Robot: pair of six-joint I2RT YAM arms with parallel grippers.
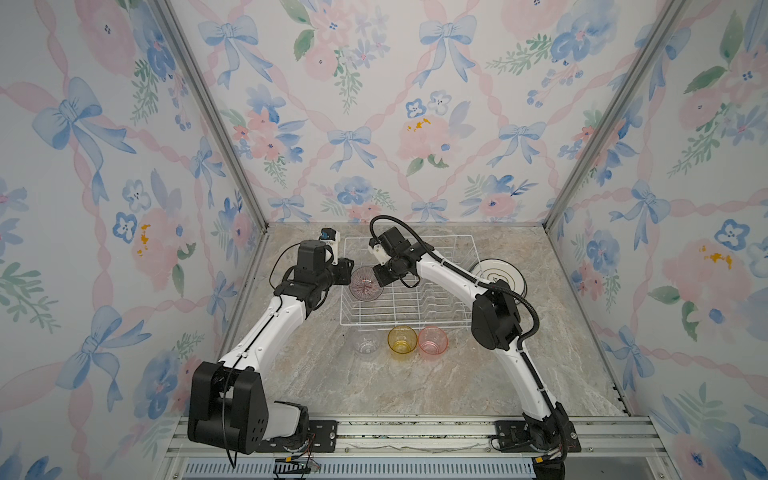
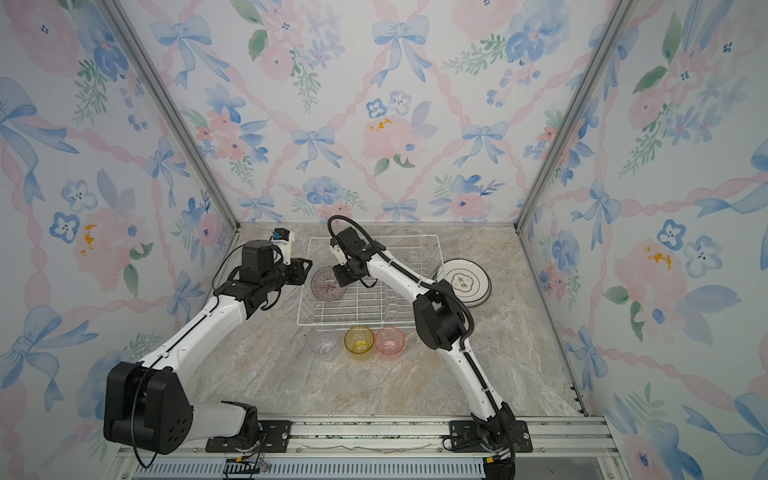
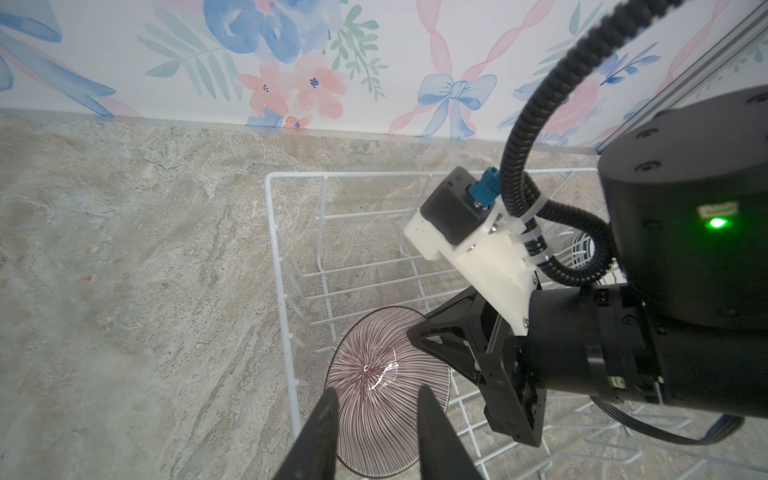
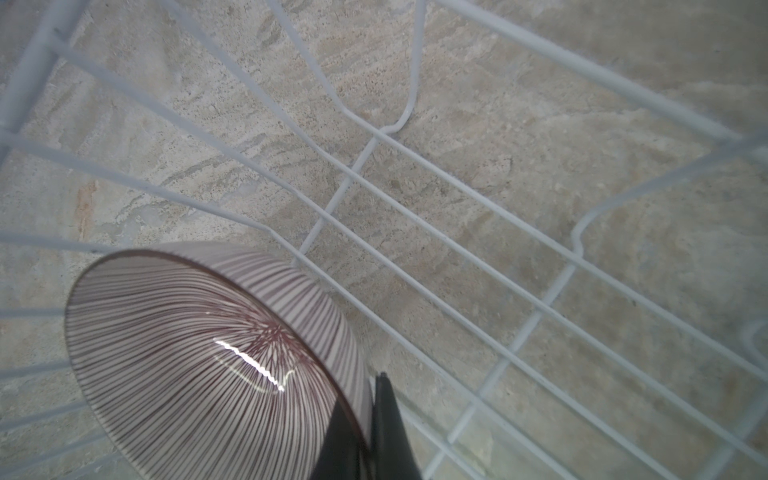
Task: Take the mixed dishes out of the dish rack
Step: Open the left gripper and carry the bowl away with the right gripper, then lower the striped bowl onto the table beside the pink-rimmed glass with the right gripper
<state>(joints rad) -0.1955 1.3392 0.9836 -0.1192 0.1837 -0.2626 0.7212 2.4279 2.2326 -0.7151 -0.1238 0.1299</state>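
Middle of both top views: the purple-striped bowl (image 1: 365, 284) sits at the left end of the white wire dish rack (image 1: 415, 323). The right fingers (image 4: 386, 415) are clenched on its rim, one inside and one outside. The left fingers (image 3: 322, 419) stand apart just beside the bowl, grasping nothing. Below the rack, a clear tumbler (image 1: 365, 341), a yellow tumbler (image 1: 402, 338) and a pink tumbler (image 1: 432, 340) stand on the tabletop (image 1: 415, 386). Stacked plates (image 1: 500, 274) lie to the right.

The right fingers (image 4: 384, 424) hide part of the bowl (image 4: 199, 353) rim (right wrist view).
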